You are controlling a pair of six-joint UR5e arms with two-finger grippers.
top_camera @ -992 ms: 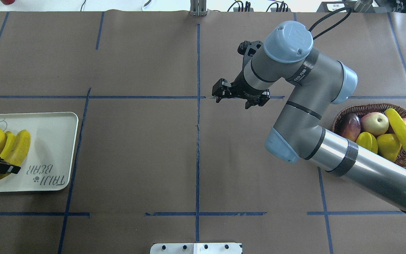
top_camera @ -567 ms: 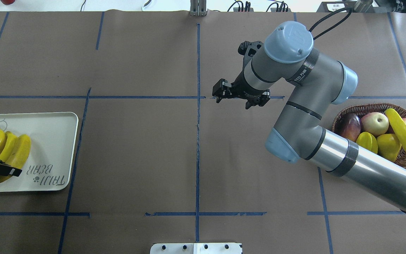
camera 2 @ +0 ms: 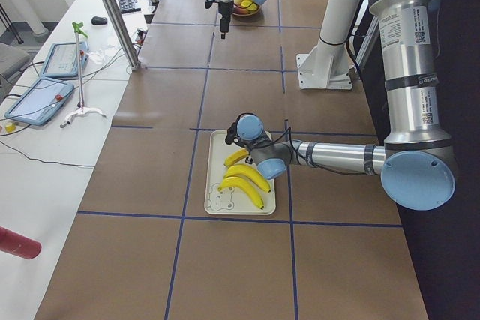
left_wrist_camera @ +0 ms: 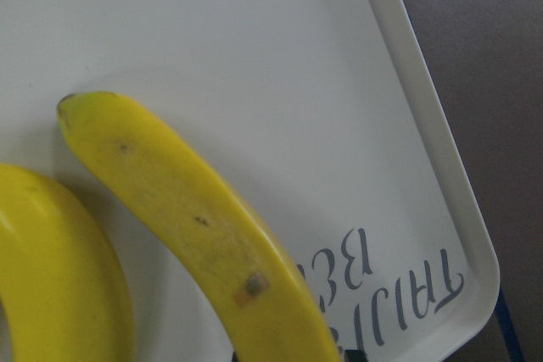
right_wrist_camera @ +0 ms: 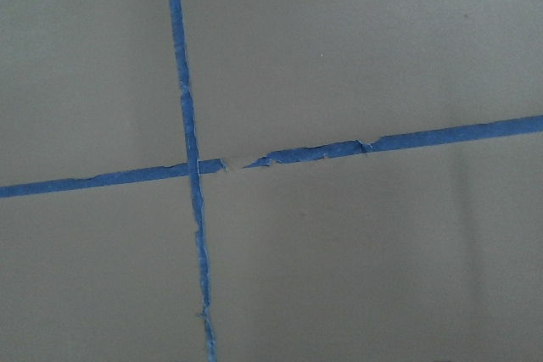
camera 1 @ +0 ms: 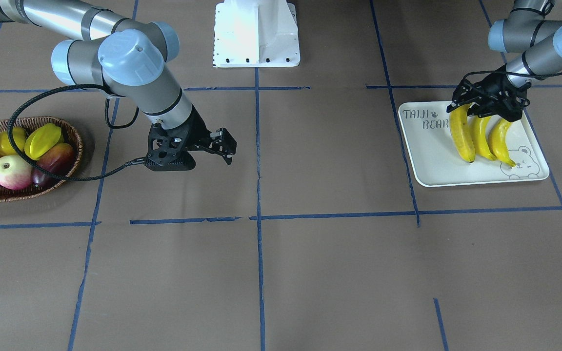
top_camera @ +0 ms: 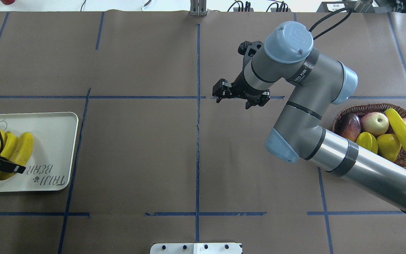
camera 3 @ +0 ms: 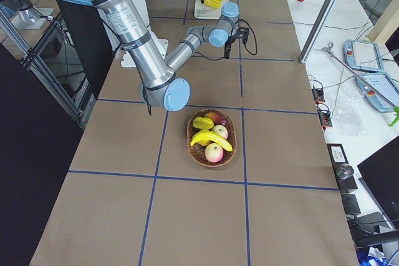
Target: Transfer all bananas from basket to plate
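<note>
We see the left gripper [camera 1: 469, 108] tipped down over the plate's lettered end, its black fingers seemingly clamped on the stem end of a banana [camera 1: 461, 136]. That banana is glossy, bright yellow and curved, and its free tip rests on the plate [camera 1: 432, 161]. The wrist view shows a few small brown flecks on its skin. Just beside it lie two more bananas [camera 1: 491, 139], side by side and curving the same way. All three run the short way across the plate. The plate is a smooth, pale rectangle with rounded corners and a raised rim. It is printed with "TAIJI BEAR" at one end and a bear outline at the other.

Well apart, near the counter's middle, the right gripper [top_camera: 239, 98] hangs with its fingers spread and nothing between them, pointing down at a crossing of blue tape [right_wrist_camera: 191, 167]. Beyond its arm, the oval brown wicker basket [camera 1: 73, 141] holds the last banana [top_camera: 402, 134], which lies on top of the other fruit. Under it are two blushed apples [top_camera: 375, 123], a ridged yellow-green starfruit [camera 1: 43, 139] and a dark red fruit [top_camera: 350, 126].

The counter [camera 1: 310, 161] is covered in matt brown paper, marked into squares by the tape.
</note>
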